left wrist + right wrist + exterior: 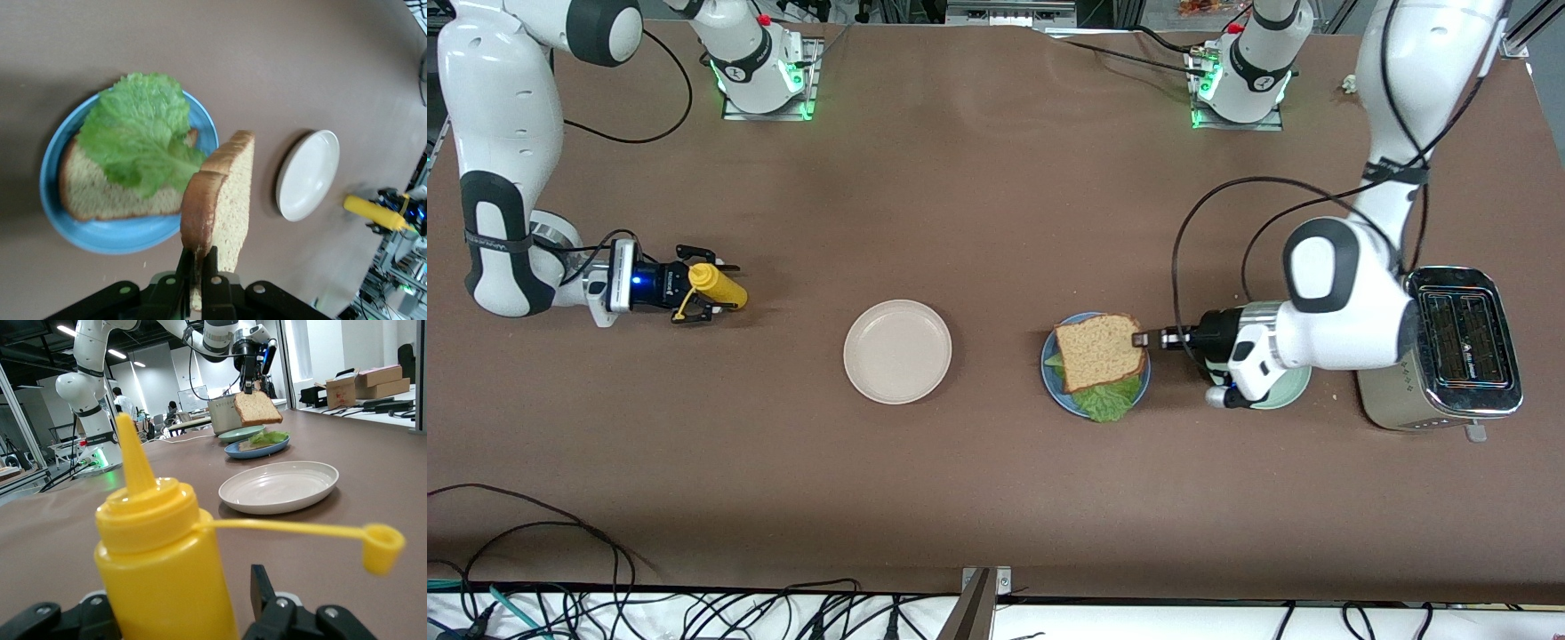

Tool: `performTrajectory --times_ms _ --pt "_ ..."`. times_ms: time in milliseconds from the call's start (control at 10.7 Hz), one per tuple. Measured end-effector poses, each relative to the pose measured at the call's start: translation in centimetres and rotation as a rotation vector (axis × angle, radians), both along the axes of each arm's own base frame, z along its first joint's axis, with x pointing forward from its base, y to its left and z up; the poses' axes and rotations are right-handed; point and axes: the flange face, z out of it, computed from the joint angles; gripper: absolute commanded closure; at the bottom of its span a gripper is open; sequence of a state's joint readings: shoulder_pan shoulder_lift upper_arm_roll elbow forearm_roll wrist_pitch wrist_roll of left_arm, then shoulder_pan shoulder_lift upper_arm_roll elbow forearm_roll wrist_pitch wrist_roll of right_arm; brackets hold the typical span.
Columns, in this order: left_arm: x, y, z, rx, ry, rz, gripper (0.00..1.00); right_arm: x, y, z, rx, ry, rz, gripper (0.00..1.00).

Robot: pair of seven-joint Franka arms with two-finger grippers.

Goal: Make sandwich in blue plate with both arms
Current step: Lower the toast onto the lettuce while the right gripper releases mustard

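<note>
A: How far along is the sandwich?

B: The blue plate (100, 233) is sitting on the counter (996, 498), already holding one bread slice (93, 193) with lettuce (137, 130). The top slice (223, 200) is hanging above it, not down yet.

A: And the hands?

B: The left hand (198, 267) is squeezing that slice tight. The right hand (704, 289), open around a mustard bottle (720, 284), is letting go of it.
</note>
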State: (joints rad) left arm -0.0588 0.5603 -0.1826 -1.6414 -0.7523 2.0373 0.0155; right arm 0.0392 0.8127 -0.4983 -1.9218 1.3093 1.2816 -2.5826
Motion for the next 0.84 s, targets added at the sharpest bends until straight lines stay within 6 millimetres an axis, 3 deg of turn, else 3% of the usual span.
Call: performTrajectory --times_ms 187,468,655,842 --pt "-0.1 -1.2 -3.3 0.016 0.015 0.007 1.0 -0.6 -1.7 -0.1 -0.015 0.036 0.001 0.0" --pt "-0.2 -0.8 -4.9 0.012 0.001 -0.025 1.0 -0.6 -5.3 0.8 -0.058 0.063 0.011 0.01" --pt "0.0 -0.3 -5.1 0.014 0.0 -0.021 0.85 -0.2 -7.6 1.9 -0.112 0.123 0.028 0.01" --pt "0.1 0.7 -5.8 0.017 0.007 -0.01 0.67 1.5 -10.9 4.6 -0.208 0.201 0.019 0.01"
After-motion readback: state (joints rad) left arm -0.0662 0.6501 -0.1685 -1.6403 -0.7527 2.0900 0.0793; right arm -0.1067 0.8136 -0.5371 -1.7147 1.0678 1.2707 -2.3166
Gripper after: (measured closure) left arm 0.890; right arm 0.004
